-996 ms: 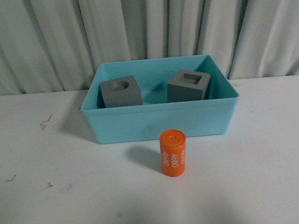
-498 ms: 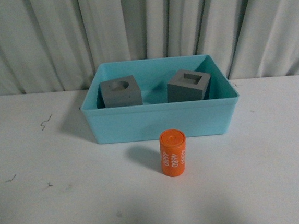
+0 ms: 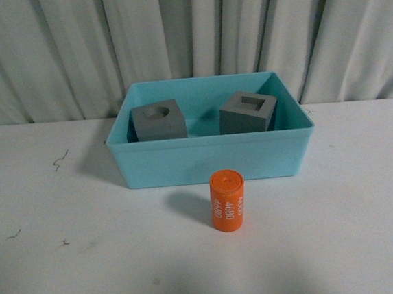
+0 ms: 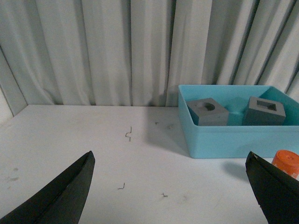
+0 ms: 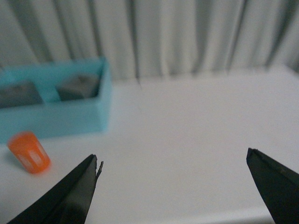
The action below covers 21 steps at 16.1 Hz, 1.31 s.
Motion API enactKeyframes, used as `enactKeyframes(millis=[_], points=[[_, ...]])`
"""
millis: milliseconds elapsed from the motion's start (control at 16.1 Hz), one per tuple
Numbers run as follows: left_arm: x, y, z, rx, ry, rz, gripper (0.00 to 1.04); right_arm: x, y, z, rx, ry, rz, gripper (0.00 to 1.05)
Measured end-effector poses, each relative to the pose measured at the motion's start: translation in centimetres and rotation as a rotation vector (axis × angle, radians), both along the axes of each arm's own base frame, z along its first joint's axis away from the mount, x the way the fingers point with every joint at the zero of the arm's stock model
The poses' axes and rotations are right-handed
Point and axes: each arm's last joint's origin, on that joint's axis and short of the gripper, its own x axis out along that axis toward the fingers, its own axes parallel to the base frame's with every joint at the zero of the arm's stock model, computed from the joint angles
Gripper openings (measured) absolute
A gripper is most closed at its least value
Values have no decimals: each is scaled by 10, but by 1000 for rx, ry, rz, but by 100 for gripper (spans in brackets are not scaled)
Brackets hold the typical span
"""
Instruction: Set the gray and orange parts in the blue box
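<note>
The blue box (image 3: 211, 161) stands at the back middle of the white table. Inside it sit two gray cubes: one with a round recess (image 3: 158, 120) on the left, one with a square recess (image 3: 248, 111) on the right. The orange cylinder (image 3: 227, 201) printed "4680" stands upright on the table just in front of the box, outside it. Neither arm shows in the front view. My left gripper (image 4: 170, 161) is open over bare table, left of the box (image 4: 224, 137), with the cylinder (image 4: 286, 162) beside one fingertip. My right gripper (image 5: 173, 161) is open, well right of the cylinder (image 5: 29, 152).
Pleated grey curtains (image 3: 187, 38) hang right behind the table. Small dark scuff marks (image 3: 60, 159) dot the table's left side. White tabletop stretches on both sides of the box and in front of the cylinder.
</note>
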Motion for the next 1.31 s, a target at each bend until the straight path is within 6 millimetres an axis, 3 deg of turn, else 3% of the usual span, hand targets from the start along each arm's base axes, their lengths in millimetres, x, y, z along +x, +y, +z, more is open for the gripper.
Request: enactKeyframes(millis=[62,187,436,685,1058,1307], points=[[0,0,0,0,0,3,98,3,0,0,43,232,-125,98],[0,0,0,1,0,0,98,19,-15,-5,55,364,-244,98],[0,0,0,1,0,0,98,68,-17,-12,-102,472,106,98],[0,0,0,1,0,0,98,120,4,-24,-251,629,466,98],[0,0,0,1,0,0,98,182,41,-75,-400,688,665,98],[0,0,0,1,0,0,98,223,61,-85,-397,599,690,98]])
